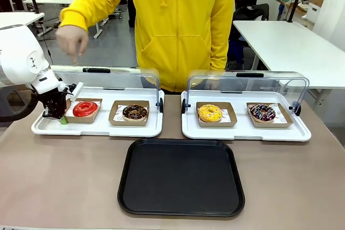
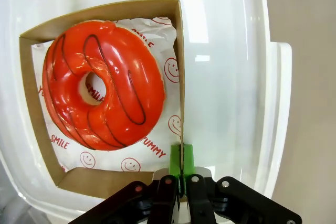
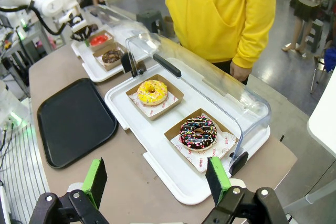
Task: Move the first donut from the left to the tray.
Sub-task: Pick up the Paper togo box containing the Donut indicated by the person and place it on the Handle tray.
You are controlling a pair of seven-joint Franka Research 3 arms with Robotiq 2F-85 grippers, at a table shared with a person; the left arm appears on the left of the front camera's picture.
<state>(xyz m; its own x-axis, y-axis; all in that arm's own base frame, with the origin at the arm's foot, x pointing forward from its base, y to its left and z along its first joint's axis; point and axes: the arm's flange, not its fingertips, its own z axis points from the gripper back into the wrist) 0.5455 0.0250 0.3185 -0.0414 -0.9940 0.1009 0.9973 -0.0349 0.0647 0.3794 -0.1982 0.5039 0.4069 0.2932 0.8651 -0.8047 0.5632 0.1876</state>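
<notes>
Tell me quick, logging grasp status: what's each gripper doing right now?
Left gripper: shut on the red donut's cardboard holder wall.
Right gripper: open, holding nothing.

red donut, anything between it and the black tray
Nothing visible blocks the way: the red donut sits in its holder, gripped at the edge by the left pincer; bare table lies before the black tray.

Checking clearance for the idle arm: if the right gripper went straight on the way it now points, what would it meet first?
Probably the near rim of the white tray holding the sprinkled chocolate donut. The right gripper, fingers open, hangs above bare table; depth is hard to judge.
</notes>
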